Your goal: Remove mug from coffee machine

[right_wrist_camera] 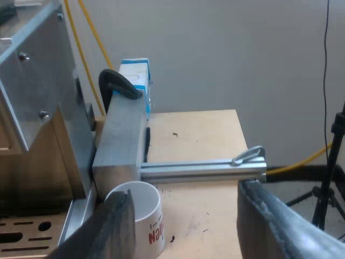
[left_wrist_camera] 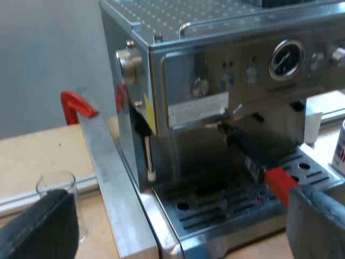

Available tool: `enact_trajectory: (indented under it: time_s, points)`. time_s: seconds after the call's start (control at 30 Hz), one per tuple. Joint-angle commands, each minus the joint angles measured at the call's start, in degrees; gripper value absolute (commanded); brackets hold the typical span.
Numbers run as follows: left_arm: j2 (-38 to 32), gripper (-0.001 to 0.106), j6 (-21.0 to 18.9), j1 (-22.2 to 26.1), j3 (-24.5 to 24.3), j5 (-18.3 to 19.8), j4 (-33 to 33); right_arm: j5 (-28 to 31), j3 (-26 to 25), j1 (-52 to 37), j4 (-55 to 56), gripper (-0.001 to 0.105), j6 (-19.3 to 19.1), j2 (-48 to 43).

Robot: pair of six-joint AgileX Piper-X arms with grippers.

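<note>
The mug (right_wrist_camera: 148, 216), white with red lettering, stands on the wooden table (right_wrist_camera: 205, 129) just off the corner of the espresso machine's drip tray (right_wrist_camera: 32, 229), not on it. It is close against a grey metal block (right_wrist_camera: 121, 140); I cannot tell whether they touch. The right gripper (right_wrist_camera: 185, 190) hovers over it with its jaws spread wide and nothing in them. One finger (right_wrist_camera: 110, 232) covers part of the mug's side, and the other is well apart from the mug.

There is one mug, one measuring glass (left_wrist_camera: 58, 189), one metal holder locked into the espresso machine (left_wrist_camera: 215, 70) with its red end (left_wrist_camera: 280, 182) sticking out over the tray, one red clamp (left_wrist_camera: 75, 103), one black clamp (right_wrist_camera: 118, 83) and one blue-and-white carton (right_wrist_camera: 135, 75).

The left gripper (left_wrist_camera: 180, 193) faces the machine's front, also wide open and empty, with the glass near one finger.

An aluminium rail (right_wrist_camera: 205, 170) runs from the block just beyond the mug. Past the rail, bare wood reaches to the table's edge.
</note>
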Motion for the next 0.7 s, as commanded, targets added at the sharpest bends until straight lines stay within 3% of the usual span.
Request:
enact_trajectory:
  time_s: [0.03, 0.23, 0.3, 0.37, 0.7]
  points:
    - [-5.22, 0.080, 0.03, 0.01, 0.57, -0.31, 0.92, -0.62, 0.26, -0.03, 1.07, 0.046, -0.30, -2.35]
    - [-8.10, 0.080, 0.39, 0.01, 0.58, -0.29, 4.85, -1.23, 1.09, -0.03, 5.43, 0.046, 0.08, -3.51]
    - [-8.11, 0.080, 0.81, 0.01, 1.19, -0.56, 5.09, -7.01, 4.30, -0.03, 3.70, 0.046, 0.03, -3.78]
    - [-8.11, 0.080, 0.80, 0.01, 1.51, -0.90, 5.08, -7.03, 5.63, -0.03, 2.71, 0.046, 0.03, -3.77]
    - [-8.11, 0.080, 0.80, 0.01, 8.69, -3.05, -2.71, -6.79, 13.11, -0.03, -1.75, 0.046, 0.53, -3.77]
